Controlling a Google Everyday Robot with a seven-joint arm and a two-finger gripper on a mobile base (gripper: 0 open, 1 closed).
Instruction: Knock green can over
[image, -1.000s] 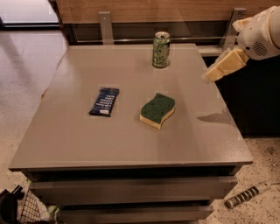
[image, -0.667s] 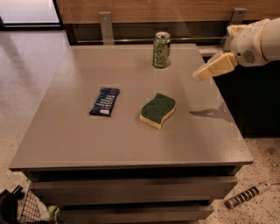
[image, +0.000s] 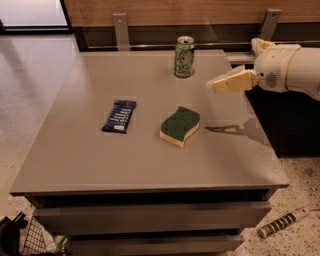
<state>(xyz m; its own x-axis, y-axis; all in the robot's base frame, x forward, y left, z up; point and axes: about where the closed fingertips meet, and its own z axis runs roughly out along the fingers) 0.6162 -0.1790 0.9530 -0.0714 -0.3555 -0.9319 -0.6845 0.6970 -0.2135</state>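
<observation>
Green can (image: 184, 56) upright on table (image: 125, 160), end effector (image: 216, 85) pressed together, hovering near its right

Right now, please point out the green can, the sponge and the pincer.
green can (image: 184, 59), camera view, middle of its side
sponge (image: 180, 123), camera view, green top face
pincer (image: 212, 85), camera view, its tip, above the table (image: 75, 150), right of the can

I'm getting soft, even indoor light, moderately bright and coming from above. The tabletop (image: 150, 160) carries a pale sheen, and the floor at top left glares almost white. The pincer (image: 214, 85) hangs over the tabletop's right side, lit cream on top, and throws a thin dark shadow onto the surface nearer me. The sponge (image: 180, 125) has only a faint shadow along its near edge. The green can (image: 184, 57) catches light on its rim. Below the tabletop everything is dark.
</observation>
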